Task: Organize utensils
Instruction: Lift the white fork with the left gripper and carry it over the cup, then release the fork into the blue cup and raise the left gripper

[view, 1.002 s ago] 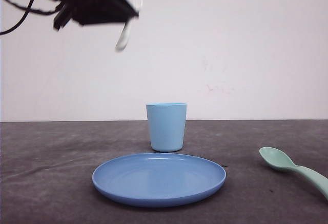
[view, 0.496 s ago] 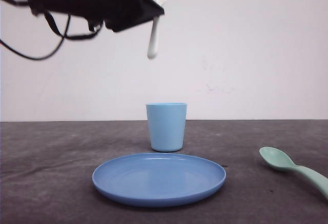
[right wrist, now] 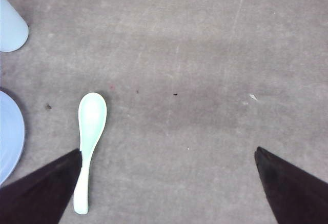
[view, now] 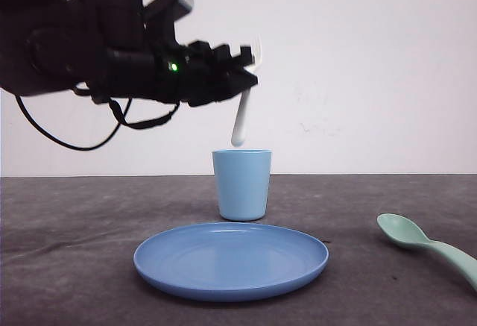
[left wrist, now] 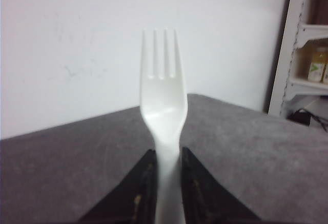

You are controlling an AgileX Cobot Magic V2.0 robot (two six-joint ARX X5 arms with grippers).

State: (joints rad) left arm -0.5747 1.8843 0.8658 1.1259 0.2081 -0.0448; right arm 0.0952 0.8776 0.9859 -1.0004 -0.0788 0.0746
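Up above the table, the left gripper (view: 250,80) is clenched on a white plastic fork (view: 242,113), holding it nearly upright with the tines at the top and the handle end hanging downward. From the front, the handle's tip hangs just above the rim of a light blue cup (view: 241,184), not touching it. The cup stands upright on the dark grey table (view: 74,251), just behind a round blue plate (view: 231,260).

From the left wrist camera, the fork (left wrist: 164,106) rises straight between the two black fingers (left wrist: 141,188), which press against its handle on either side.

A pale mint-green spoon (view: 428,245) lies flat on the table, well to the right of the plate, its bowl facing up and nearer the plate than its handle.

From the right wrist camera, the right gripper (right wrist: 169,183) hovers over the table with its fingers spread wide, holding nothing. The spoon (right wrist: 89,144) lies just beside one finger (right wrist: 41,188).
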